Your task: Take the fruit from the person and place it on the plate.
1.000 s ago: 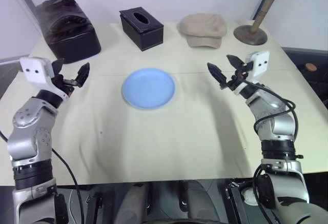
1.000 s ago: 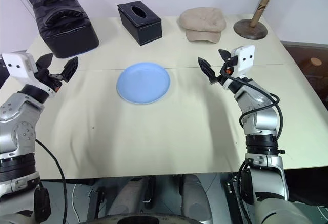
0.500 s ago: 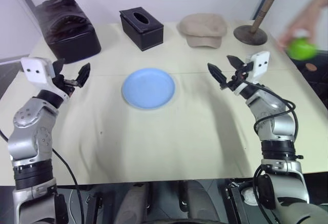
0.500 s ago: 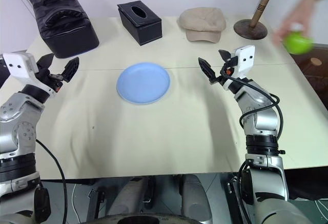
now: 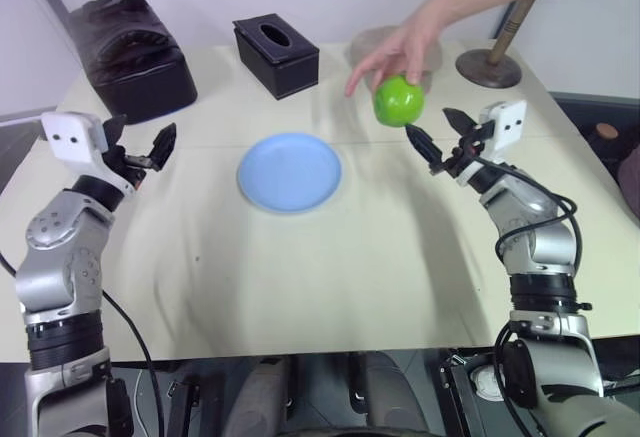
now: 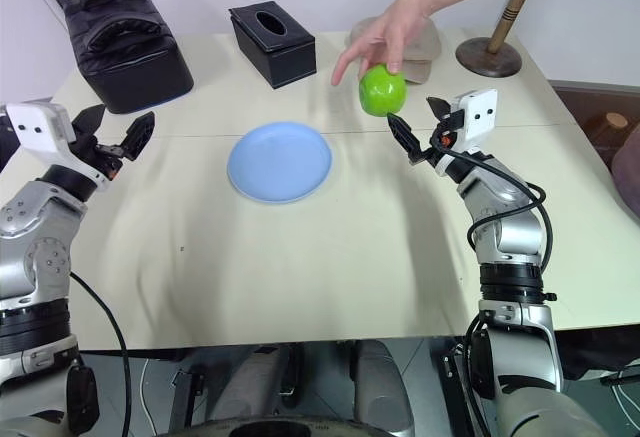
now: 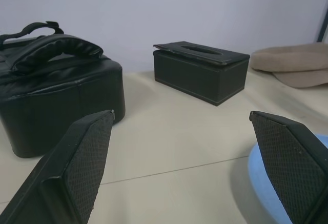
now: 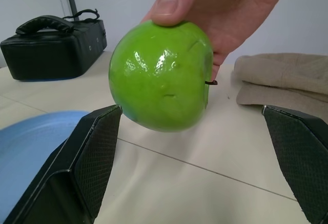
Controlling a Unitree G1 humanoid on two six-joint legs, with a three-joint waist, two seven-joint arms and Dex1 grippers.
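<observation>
A person's hand (image 5: 400, 52) reaches in from the upper right and holds a glossy green apple, the fruit (image 5: 398, 101), from above. The fruit (image 8: 161, 75) hangs just in front of my right gripper (image 5: 440, 135), which is open with empty fingers (image 8: 92, 157) on either side of it, apart from it. The light blue plate (image 5: 290, 171) lies flat on the table's middle, left of the fruit. My left gripper (image 5: 140, 147) is held open and empty over the table's left side, well left of the plate (image 7: 264, 178).
A black bag (image 5: 130, 52), a black tissue box (image 5: 276, 55) and a beige cap (image 6: 425, 47) line the table's far edge, with a wooden stand (image 5: 495, 57) at the far right. Bare cream tabletop (image 5: 320, 267) lies in front of the plate.
The person's hand has brought the fruit in from the right edge, leftward, to just in front of my right gripper. Both grippers have stayed in place.
</observation>
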